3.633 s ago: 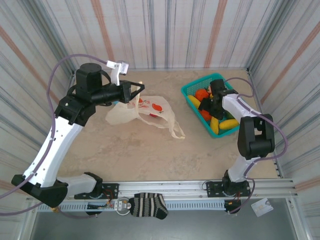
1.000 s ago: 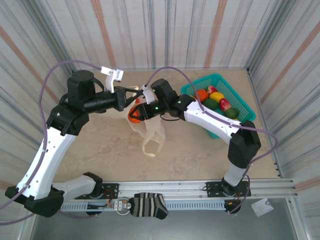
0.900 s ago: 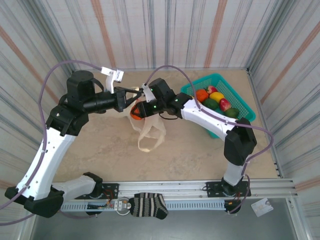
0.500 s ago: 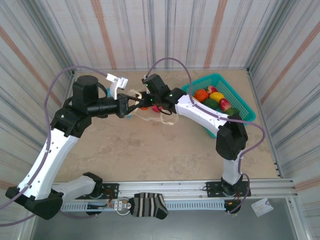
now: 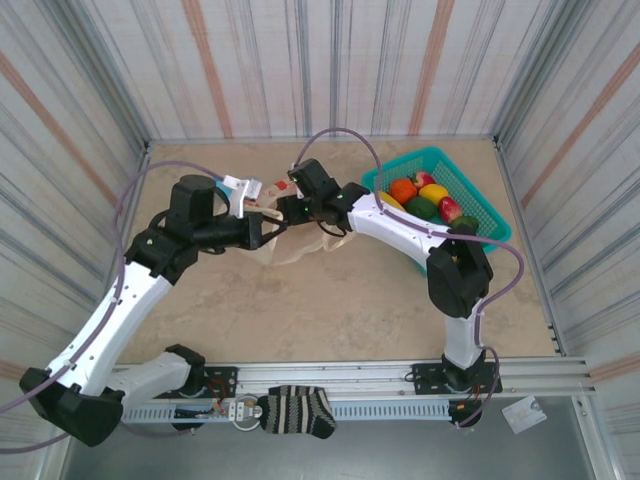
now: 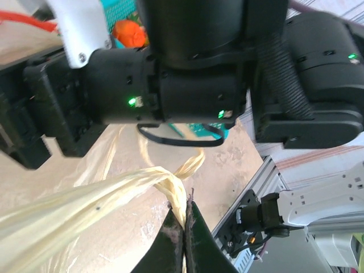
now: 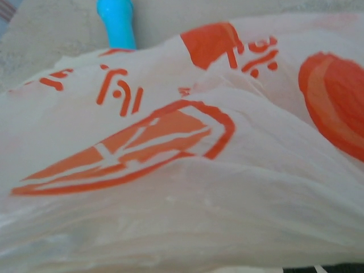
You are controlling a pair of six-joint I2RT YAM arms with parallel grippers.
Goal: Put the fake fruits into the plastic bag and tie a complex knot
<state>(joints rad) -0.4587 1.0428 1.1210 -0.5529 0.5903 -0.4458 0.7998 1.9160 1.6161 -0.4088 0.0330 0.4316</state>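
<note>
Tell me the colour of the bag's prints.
Red-orange, on the cream bag; best in right wrist view.

The left arm climbs from its near-left base, bends at the elbow and stretches toward centre, its gripper held level and pointing right. In the wrist view its fingertips are pinched together on a twisted strand of the plastic bag. The right arm rises from its base, folds sharply and reaches far left, its gripper nose to nose with the left one; whether it is parted or closed cannot be told.
</note>
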